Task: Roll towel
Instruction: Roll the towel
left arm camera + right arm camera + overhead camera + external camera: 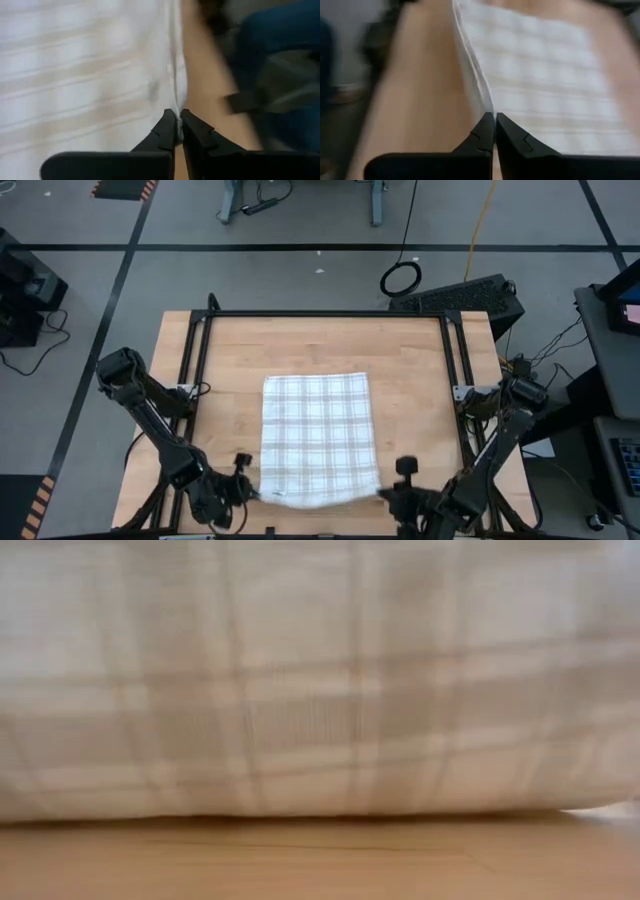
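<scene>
The white towel (318, 435) with thin grey check lines lies spread on the wooden table (410, 360); its far part lies flat, and its near edge (315, 498) is raised and curled. In the low view the towel (320, 680) fills the picture, its lower fold just above the wood. My left gripper (252, 492) is shut on the near left corner. My right gripper (383, 492) is shut on the near right corner. My left gripper pinches the towel's near left corner at its side hem (176, 112) between its two fingertips, coming at a downward slant from the table's left side. The corner is lifted off the table. My right gripper pinches the towel's near right corner at its side hem (487, 107) between its two fingertips, coming at a downward slant from the table's right side. The corner is lifted; the rest of the towel stretches away flat.
A black frame (320, 314) runs round the table's far and side edges. Bare wood lies left and right of the towel and beyond its far edge. A keyboard (460, 292) lies off the table's right side, toward the near corner.
</scene>
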